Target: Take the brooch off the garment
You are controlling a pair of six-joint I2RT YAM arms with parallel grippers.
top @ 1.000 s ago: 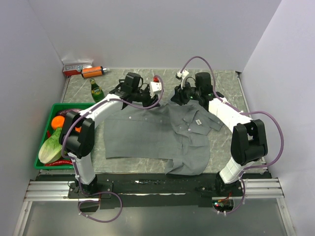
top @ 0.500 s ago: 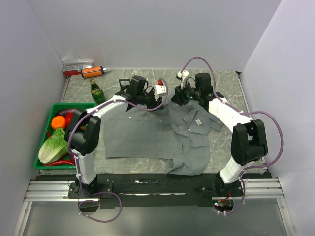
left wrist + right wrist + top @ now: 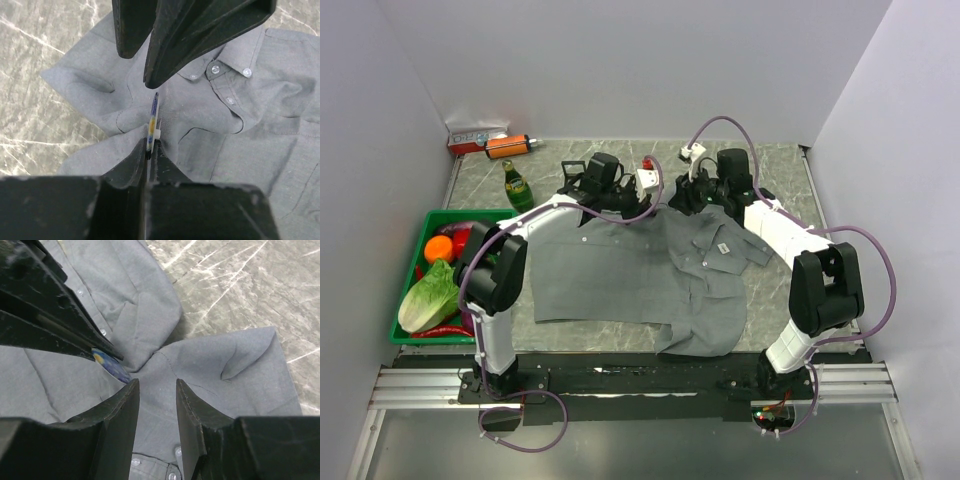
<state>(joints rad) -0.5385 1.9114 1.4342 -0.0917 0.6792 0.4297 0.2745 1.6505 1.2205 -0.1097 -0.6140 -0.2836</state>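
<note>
Right now the left gripper (image 3: 150,146) is clamped on the brooch (image 3: 153,117). The brooch stands on edge between its fingertips, a thin bluish disc with a streak of yellow, just beside the collar (image 3: 227,67) of the garment (image 3: 610,270). Its lower edge is in the air above the grey cloth.

From the other side the right gripper (image 3: 156,385) comes in nose to nose with the left one. Its jaws are part open above a fold of the shirt, and creases fan out from the spot. The two pairs of fingers nearly meet, with the brooch between them.

The shirt lies spread on the marble-patterned table (image 3: 780,170), collar towards the right. Well away from the collar, on the left arm's side, sit a green bottle (image 3: 516,185) and a green crate (image 3: 410,330) of vegetables.
</note>
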